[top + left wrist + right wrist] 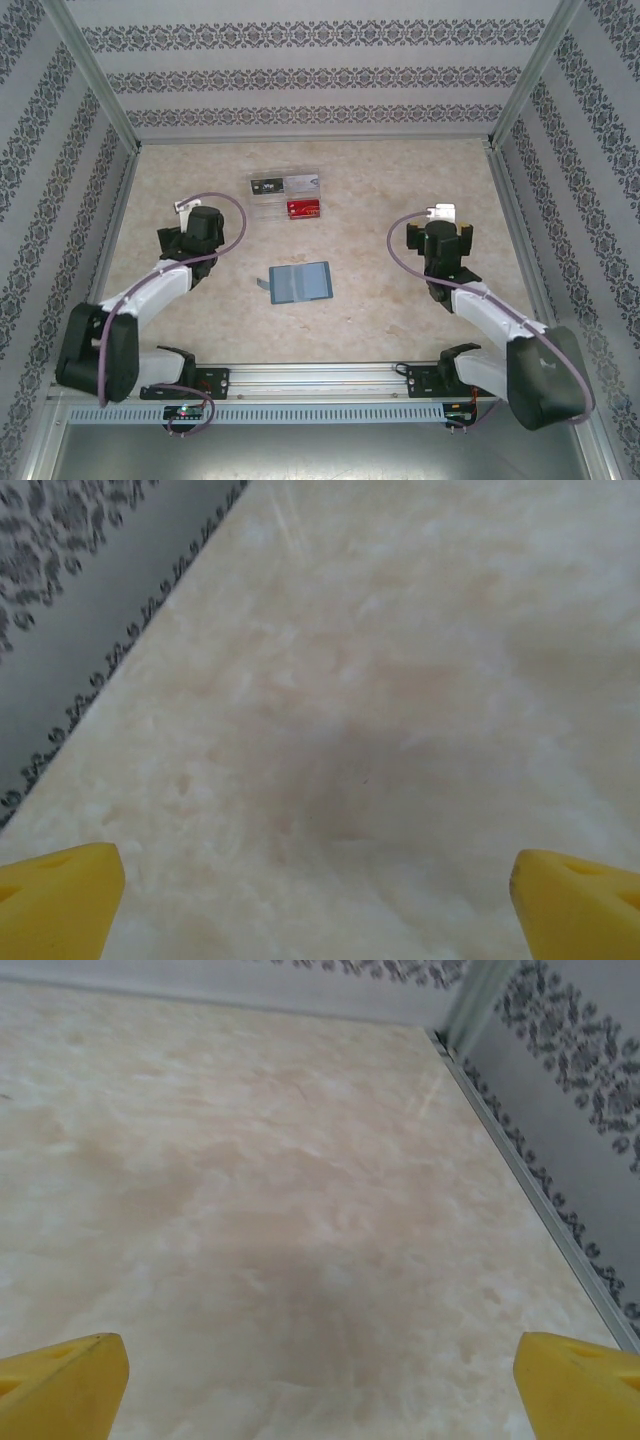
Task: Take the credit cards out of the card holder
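The card holder (300,282) lies opened flat mid-table, its grey-blue panels facing up. From here I cannot tell whether any card sits inside it. Black, silver (300,183) and red (303,208) credit cards lie in a clear tray (268,207) behind it. My left gripper (190,238) hovers to the left of the holder, well apart from it. Its yellow fingertips (60,900) stand wide apart, open over bare table. My right gripper (447,245) hangs to the right of the holder, also open, with yellow fingertips (575,1385) spread over bare tabletop.
Patterned walls enclose the marble-look table (380,320) on the left, back and right. The left wall's base (100,670) is close to the left gripper, and the right wall's base (530,1190) runs near the right gripper.
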`<state>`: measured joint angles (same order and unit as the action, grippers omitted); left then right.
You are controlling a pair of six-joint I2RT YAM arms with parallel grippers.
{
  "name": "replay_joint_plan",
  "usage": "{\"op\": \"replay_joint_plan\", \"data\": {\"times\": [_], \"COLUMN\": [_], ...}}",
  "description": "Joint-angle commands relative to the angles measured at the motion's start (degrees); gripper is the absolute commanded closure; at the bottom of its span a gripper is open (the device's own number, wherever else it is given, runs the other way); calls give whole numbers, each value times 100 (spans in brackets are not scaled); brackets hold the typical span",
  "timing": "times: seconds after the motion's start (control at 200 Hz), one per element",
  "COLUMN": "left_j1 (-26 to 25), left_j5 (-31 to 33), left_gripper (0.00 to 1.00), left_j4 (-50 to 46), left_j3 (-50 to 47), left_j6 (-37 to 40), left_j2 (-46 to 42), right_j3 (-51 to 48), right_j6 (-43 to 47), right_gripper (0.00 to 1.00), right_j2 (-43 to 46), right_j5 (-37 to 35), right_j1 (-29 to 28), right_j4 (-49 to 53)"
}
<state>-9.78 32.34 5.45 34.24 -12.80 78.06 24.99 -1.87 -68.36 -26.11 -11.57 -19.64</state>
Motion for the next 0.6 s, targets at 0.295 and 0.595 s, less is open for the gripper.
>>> {"op": "replay_joint_plan", "data": {"times": [0.295, 0.595], "left_j1": [404, 728], "left_j5": [-1014, -2155], "left_gripper": [1, 1], "left_j4": [3910, 4615], "left_j3": [-1141, -1213], "left_j6": [1034, 1114], "left_j2": [544, 1170], "right_j3": [-112, -406], "right_j6": [374, 53], "right_gripper": [2, 2], "right_j2": [-1106, -1786], "right_j5": [980, 1607], "right_j1": [329, 812], "right_j4": [-2182, -3283]}}
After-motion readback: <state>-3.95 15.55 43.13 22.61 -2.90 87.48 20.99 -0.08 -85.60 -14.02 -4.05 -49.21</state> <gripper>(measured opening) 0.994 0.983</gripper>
